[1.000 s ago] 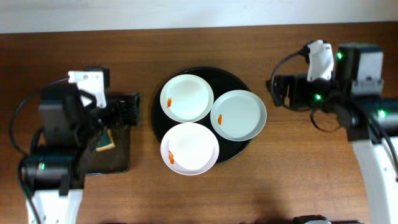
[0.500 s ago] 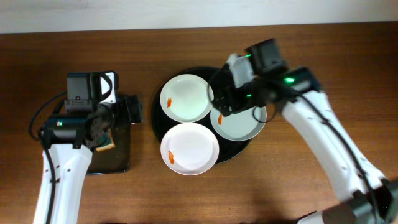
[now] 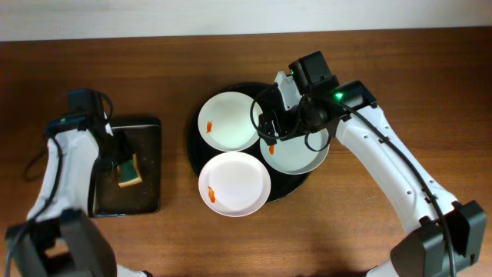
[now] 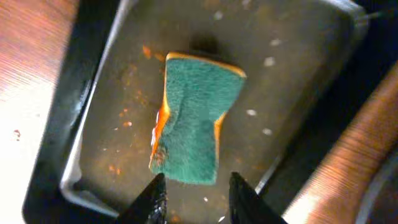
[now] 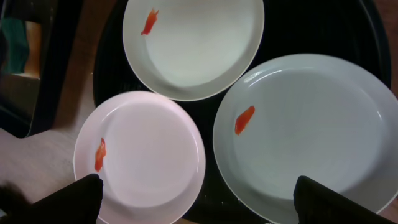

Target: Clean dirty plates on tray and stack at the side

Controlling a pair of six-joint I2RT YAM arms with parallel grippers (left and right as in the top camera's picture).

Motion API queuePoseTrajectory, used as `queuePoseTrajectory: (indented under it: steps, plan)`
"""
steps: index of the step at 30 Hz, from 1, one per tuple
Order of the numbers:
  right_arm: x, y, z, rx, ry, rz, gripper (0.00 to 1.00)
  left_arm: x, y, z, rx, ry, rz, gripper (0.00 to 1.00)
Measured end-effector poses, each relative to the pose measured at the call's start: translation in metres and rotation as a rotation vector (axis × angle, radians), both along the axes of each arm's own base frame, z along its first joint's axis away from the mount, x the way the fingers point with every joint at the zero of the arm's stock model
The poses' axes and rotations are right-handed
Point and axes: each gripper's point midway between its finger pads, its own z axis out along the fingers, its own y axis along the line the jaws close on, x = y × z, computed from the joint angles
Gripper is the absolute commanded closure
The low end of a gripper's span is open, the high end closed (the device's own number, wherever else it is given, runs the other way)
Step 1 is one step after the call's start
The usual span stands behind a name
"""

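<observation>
Three white plates lie on the round black tray (image 3: 247, 87), each with a small orange smear: one at the back left (image 3: 229, 121), one at the front (image 3: 234, 183), one at the right (image 3: 301, 152). My right gripper (image 3: 270, 132) hangs open above them, over the gap between the back-left and right plates. The right wrist view shows the same plates (image 5: 193, 43) (image 5: 140, 158) (image 5: 311, 137) on the tray (image 5: 373, 31), with my right gripper (image 5: 208, 205) spread wide and empty. My left gripper (image 4: 194, 202) is low over a green sponge (image 4: 196, 118), its jaws narrowed, with nothing between the tips.
The sponge (image 3: 127, 171) lies in a rectangular black tray (image 3: 142, 196) at the left, which is flecked with orange crumbs. Bare wooden table surrounds both trays. The right arm reaches in from the front right.
The right arm has swung from the table's right side to above the round tray. The left arm has shifted over the rectangular tray, and its jaws have narrowed near the sponge.
</observation>
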Motion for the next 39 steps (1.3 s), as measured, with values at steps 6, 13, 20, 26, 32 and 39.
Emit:
queuePoseTrajectory:
  steps: [6,13,20,26,32,39]
  plan:
    - [-0.001,0.000,0.000,-0.001,0.004,0.000,0.02,0.015,0.019,-0.058,0.066,0.081,0.047,1.00]
    - [-0.002,-0.001,-0.001,-0.003,0.008,0.000,0.02,0.014,0.023,-0.086,0.079,0.165,0.044,1.00]
    - [-0.003,-0.001,-0.001,-0.006,0.014,0.000,0.02,0.005,0.022,-0.058,0.066,0.198,0.049,0.50]
    - [-0.003,-0.001,-0.001,-0.005,0.014,0.000,0.00,-0.003,0.014,-0.027,0.045,0.121,0.074,1.00]
    - [-0.003,-0.001,-0.001,-0.006,0.014,0.000,0.00,-0.019,0.014,-0.088,0.073,0.053,0.100,1.00]
    - [-0.003,-0.001,-0.001,-0.005,0.013,0.000,0.00,-0.030,0.008,-0.078,0.037,0.131,0.086,0.82]
